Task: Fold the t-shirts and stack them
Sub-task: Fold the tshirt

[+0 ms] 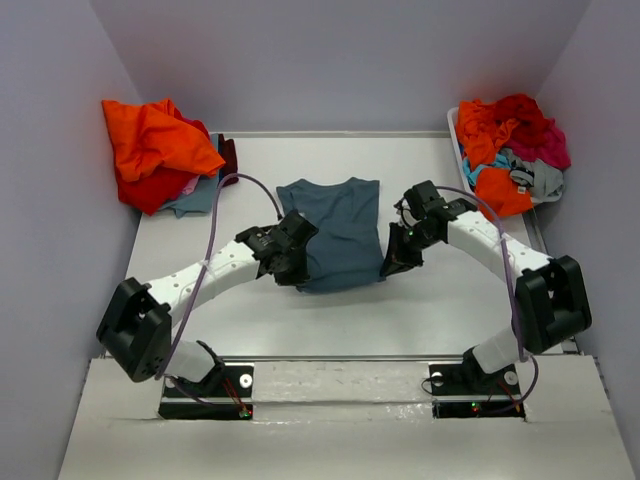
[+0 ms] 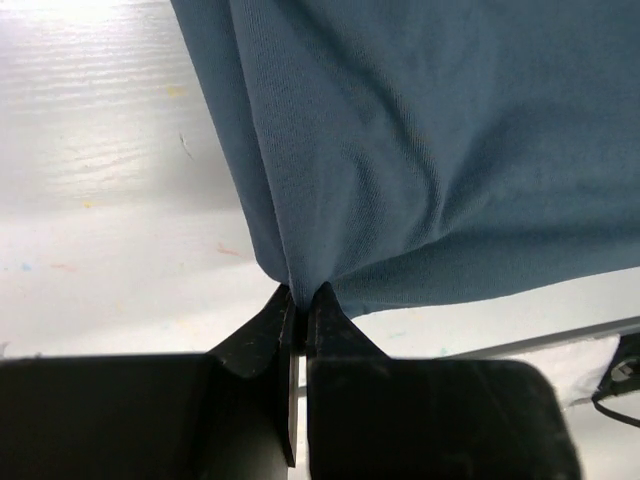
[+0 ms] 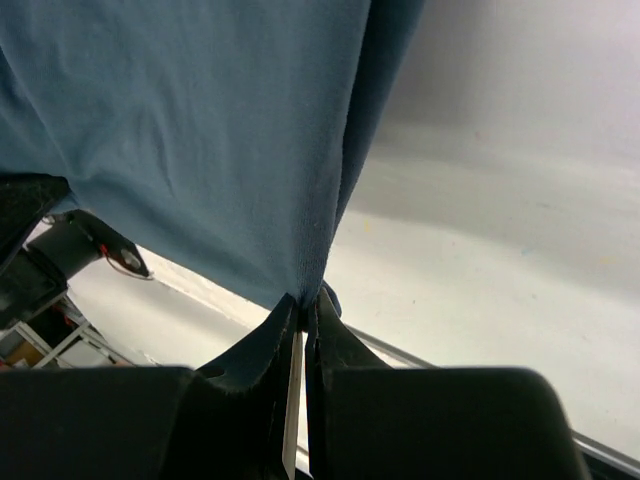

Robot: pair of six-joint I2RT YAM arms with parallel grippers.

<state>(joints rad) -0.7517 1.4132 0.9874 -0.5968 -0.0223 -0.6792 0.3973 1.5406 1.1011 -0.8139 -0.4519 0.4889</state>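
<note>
Nearest the lens, the left gripper [image 2: 299,302] is clenching a pinch of the slate-blue t-shirt [image 1: 340,222], its jaws pressing together on the cloth at the near left corner of the hem; the right gripper [image 3: 308,306] is doing the same at the near right corner, fingers closing tight on a fold of fabric; both corners are hanging up off the table [image 1: 400,310], while the collar end of the shirt is lying flat at its far side; the shirt is sitting in a narrow upright shape, so its sleeves are probably tucked in already, though that is hard to tell from above

To the far left of the blue shirt, a pile of folded shirts, orange and red on top, is sitting stacked by the wall; to its far right, a white basket [image 1: 454,128] is holding a mixed tangle [image 1: 515,150] of orange, red, magenta, teal and grey shirts

As a judgement, the work is well under way: one shirt is being folded hem-to-collar, a stack of folded shirts is showing at the far left, and many shirts are waiting
</note>
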